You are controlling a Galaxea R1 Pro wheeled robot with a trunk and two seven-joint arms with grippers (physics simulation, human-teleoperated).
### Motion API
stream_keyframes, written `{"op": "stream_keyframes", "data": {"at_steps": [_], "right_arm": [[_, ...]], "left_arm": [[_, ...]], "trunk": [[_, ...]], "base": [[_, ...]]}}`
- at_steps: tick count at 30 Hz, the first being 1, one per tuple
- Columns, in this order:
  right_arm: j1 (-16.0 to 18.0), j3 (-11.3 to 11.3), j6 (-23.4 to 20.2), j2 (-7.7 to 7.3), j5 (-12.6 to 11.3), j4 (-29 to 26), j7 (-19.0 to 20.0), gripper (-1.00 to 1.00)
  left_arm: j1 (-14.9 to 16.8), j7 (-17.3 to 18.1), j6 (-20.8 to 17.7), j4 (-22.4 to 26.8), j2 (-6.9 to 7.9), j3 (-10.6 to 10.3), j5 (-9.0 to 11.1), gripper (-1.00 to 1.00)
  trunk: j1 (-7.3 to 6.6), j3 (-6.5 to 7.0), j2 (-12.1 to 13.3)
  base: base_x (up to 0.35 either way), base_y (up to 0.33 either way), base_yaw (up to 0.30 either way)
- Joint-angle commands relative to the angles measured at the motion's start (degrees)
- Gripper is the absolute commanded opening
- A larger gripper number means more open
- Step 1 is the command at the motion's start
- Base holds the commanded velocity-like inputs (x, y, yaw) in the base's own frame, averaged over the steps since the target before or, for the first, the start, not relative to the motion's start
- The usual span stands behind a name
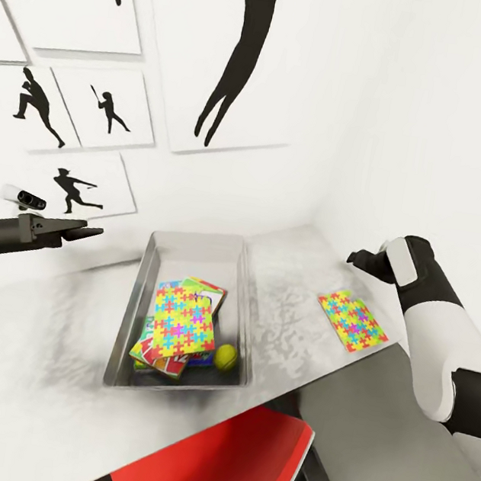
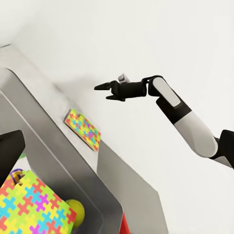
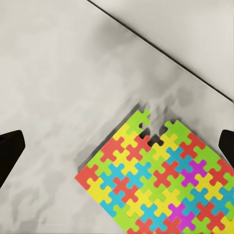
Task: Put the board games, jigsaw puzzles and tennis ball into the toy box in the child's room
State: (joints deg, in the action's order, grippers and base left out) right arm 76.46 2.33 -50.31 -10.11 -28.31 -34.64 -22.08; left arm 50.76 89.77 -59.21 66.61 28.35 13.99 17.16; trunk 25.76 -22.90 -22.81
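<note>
The light grey toy box stands on the table. In it, one jigsaw puzzle lies on top of stacked board games, and the tennis ball rests in a near corner. Another jigsaw puzzle lies flat on the table to the box's right. My right gripper hovers open above and behind that puzzle, fingers spread wide, holding nothing. My left gripper hangs open and empty above the table, left of the box.
A red chair is tucked under the table's near edge. A lower dark grey cabinet top adjoins the table at the right. The white wall with sports pictures runs close behind the table, forming a corner at the right.
</note>
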Motion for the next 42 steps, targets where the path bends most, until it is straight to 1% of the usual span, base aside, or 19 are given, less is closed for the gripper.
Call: {"op": "stream_keyframes", "data": {"at_steps": [1, 7, 13, 14, 17, 18, 22, 23, 27, 30, 38, 42], "right_arm": [[0.04, 0.04, -0.11, 0.0, -0.61, 0.0, -0.51, 1.0], [0.06, 0.04, -0.06, -0.03, -0.61, 0.16, -0.51, 1.0], [0.09, 0.02, -0.06, 0.0, -0.61, 0.21, -0.51, 1.0], [0.09, 0.0, -0.05, 0.0, -0.61, 0.24, -0.51, 1.0], [0.06, 0.01, -0.05, 0.0, -0.61, 0.26, -0.51, 1.0], [0.08, 0.02, -0.05, 0.0, -0.61, 0.26, -0.51, 1.0], [0.08, 0.03, -0.05, 0.0, -0.61, 0.27, -0.51, 1.0], [0.07, 0.03, -0.05, 0.0, -0.61, 0.27, -0.51, 1.0], [0.07, 0.04, -0.05, -0.02, -0.61, 0.28, -0.51, 1.0], [0.07, 0.04, -0.05, -0.06, -0.59, 0.25, -0.51, 1.0], [0.24, 0.06, -0.3, -0.22, -0.53, -0.23, -0.51, 1.0], [1.0, 0.0, -0.34, -0.25, -0.52, -0.28, -0.51, 1.0]], "left_arm": [[0.04, 0.23, -0.6, 0.0, 0.02, -0.02, -0.02, 1.0], [0.14, 0.23, -0.67, 0.64, 0.1, 0.2, 0.29, 1.0], [0.44, 0.23, -0.75, 4.61, 0.07, 0.53, 3.64, 1.0], [0.69, 0.23, -0.79, 6.54, 0.06, 0.48, 4.76, 1.0], [1.11, 0.23, -0.79, 9.61, 0.05, 0.37, 5.9, 1.0], [1.44, 0.23, -0.79, 11.39, 0.01, 0.33, 6.36, 1.0], [2.58, 0.23, -0.79, 13.55, -0.03, 0.23, 6.88, 1.0], [3.38, 0.23, -0.79, 14.08, -0.04, 0.2, 7.02, 1.0], [5.12, 0.23, -0.79, 14.72, -0.05, 0.03, 7.25, 1.0], [5.75, 0.23, -0.79, 14.91, 0.0, -0.21, 7.31, 1.0], [6.16, 0.23, -0.79, 15.03, 0.02, -0.43, 7.4, 1.0], [6.18, 0.23, -0.79, 15.03, 0.03, -0.48, 7.38, 1.0]], "trunk": [[0.03, -0.19, -0.11], [0.03, -0.76, -0.11], [0.03, -1.32, -0.11], [0.03, -1.42, -0.11], [0.03, -1.7, -0.11], [0.03, -1.79, -0.11], [0.03, -2.17, -0.11], [0.03, -2.26, -0.11], [0.03, -2.64, -0.11], [0.03, -2.92, -0.11], [0.03, -3.67, -0.11], [0.03, -4.05, -0.11]], "base": [[0.0, 0.0, 0.0], [0.0, 0.0, 0.0], [0.0, 0.0, 0.0], [0.0, 0.0, 0.0], [0.0, 0.0, 0.0], [0.0, 0.0, 0.0], [0.0, 0.0, 0.0], [0.0, 0.0, 0.0], [0.0, 0.0, 0.0], [0.0, 0.0, 0.0], [0.0, 0.0, 0.0], [0.0, 0.0, 0.0]]}}
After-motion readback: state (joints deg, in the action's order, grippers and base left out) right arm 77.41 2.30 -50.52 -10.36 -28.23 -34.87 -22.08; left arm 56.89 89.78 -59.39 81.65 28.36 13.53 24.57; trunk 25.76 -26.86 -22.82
